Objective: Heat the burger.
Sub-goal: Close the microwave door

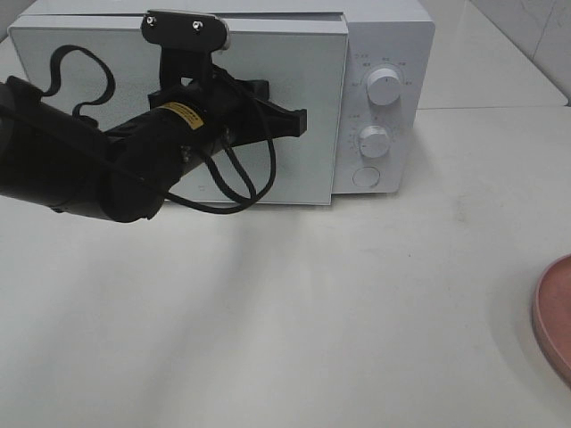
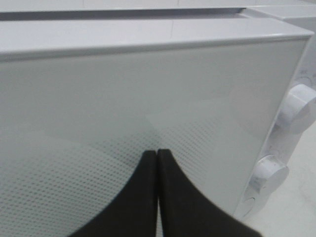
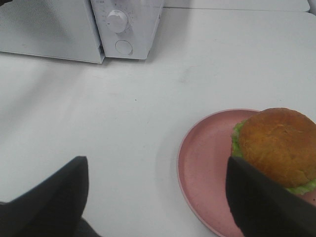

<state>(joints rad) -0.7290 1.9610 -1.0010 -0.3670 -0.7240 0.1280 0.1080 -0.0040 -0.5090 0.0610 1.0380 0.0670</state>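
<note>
Nearby, right fingers (image 3: 153,197) spread wide, empty, low over white tabletop (image 3: 123,128). Burger (image 3: 276,148) on pink plate (image 3: 202,163), beside one right finger, apart from it. Plate at tabletop's right edge in high view, cut by frame. Broad bare tabletop between plate and microwave (image 1: 393,53). Farther off, left fingers (image 2: 157,197) pressed together, empty, tips up against slightly open microwave door (image 2: 123,108), short of its knob-side edge.
</note>
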